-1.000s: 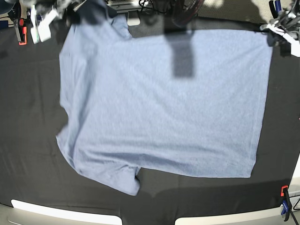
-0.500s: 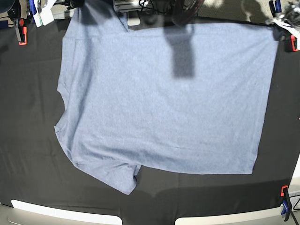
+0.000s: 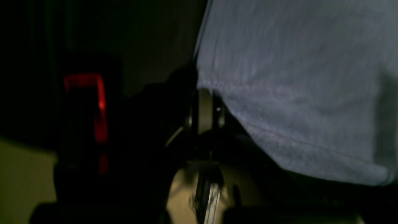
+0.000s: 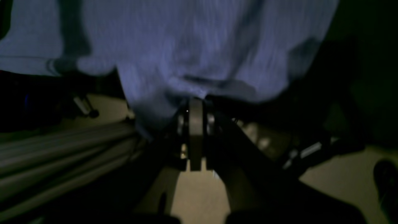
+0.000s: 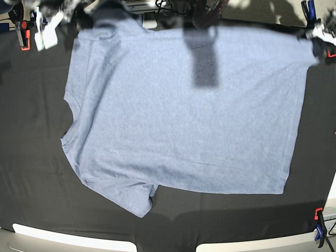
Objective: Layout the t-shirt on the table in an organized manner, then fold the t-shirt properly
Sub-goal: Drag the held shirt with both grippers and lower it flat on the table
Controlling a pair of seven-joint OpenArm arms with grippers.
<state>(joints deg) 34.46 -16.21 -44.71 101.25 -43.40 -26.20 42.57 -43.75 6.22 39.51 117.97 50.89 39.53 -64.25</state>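
The blue-grey t-shirt [image 5: 184,115] lies spread on the black table [image 5: 31,157], plain side up; no lettering shows. One sleeve [image 5: 134,202] points toward the near edge. My right gripper [image 5: 79,14], blurred at the far left corner, is shut on the shirt's edge; the right wrist view shows its fingers [image 4: 195,109] pinching the cloth [image 4: 192,46]. My left gripper [image 5: 313,35], at the far right corner, is shut on the hem corner; the left wrist view shows its fingers [image 3: 205,107] at the cloth [image 3: 295,77].
Red clamps sit on the table's edges at far left [image 5: 23,37], far right [image 5: 329,52] and near right [image 5: 318,215]. One glows red in the left wrist view [image 3: 93,109]. A dark shadow [image 5: 205,58] falls on the shirt's far middle. Cables and gear lie beyond the far edge.
Both grippers pulled the shirt's far edge toward the far side of the table, drawing the cloth flatter, then eased back slightly. The near sleeve slid a little.
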